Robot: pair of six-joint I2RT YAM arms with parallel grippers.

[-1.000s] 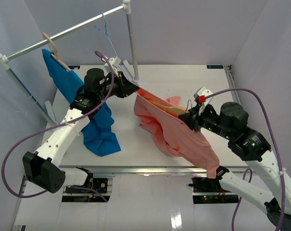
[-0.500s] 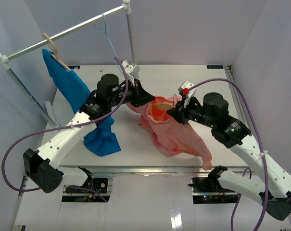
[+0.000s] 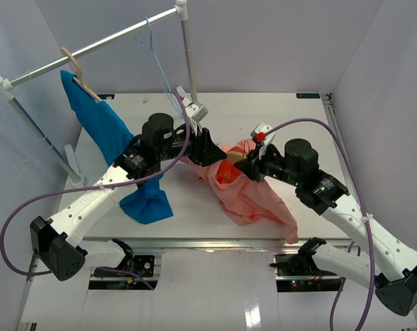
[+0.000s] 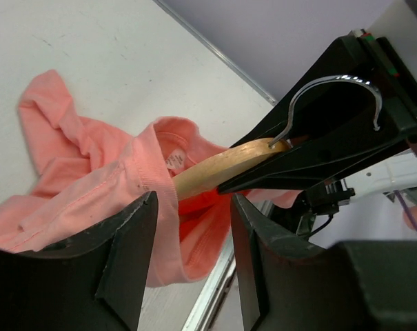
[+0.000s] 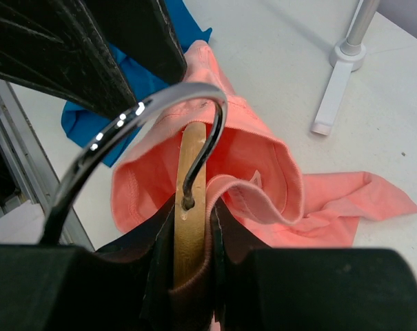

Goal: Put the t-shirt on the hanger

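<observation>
Right gripper (image 5: 192, 234) clamped on wooden hanger (image 5: 191, 162) neck, under the hook. T-shirt (image 5: 263, 155) mid-frame on table (image 3: 298, 124), collar partly over one hanger arm. Left gripper (image 4: 194, 207) spread, collar hem between. Cloth judged light and limp; pinch collar band.

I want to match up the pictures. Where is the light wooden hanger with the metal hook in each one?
Top external: the light wooden hanger peeks out of the salmon-pink t-shirt near the picture's middle.
Left wrist: centre, slanting out of the shirt's collar.
Right wrist: bottom centre, standing upright, with its hook curling overhead.
Shared landmark: the pink shirt bunched around it.
</observation>
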